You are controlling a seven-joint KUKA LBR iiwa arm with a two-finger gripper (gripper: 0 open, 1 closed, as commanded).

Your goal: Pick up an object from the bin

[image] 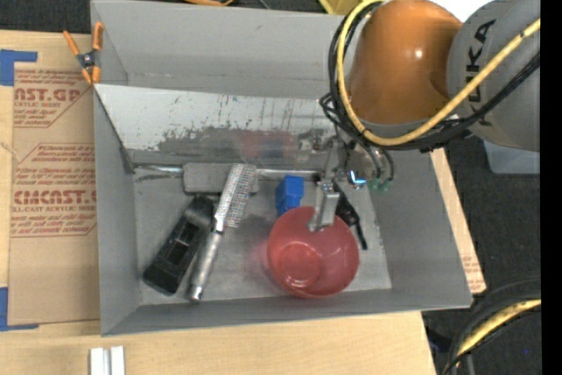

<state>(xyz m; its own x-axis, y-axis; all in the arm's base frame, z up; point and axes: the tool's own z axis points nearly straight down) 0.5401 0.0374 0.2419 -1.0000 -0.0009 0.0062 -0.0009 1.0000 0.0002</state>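
Note:
My gripper [337,224] hangs over the back right rim of a red bowl [303,266] that lies at the front right of the bin. It looks open: a silver finger [326,208] points down just inside the bowl's rim and a dark finger [351,222] stands outside it. Nothing shows held between them. A small blue block [289,193] lies just behind the bowl, to the left of the gripper.
A brush with a silver handle [219,224] lies left of the bowl. A black oblong device [180,246] lies at the front left, and a grey block [205,178] sits behind it. The arm's orange cover and cables hang over the bin's right side.

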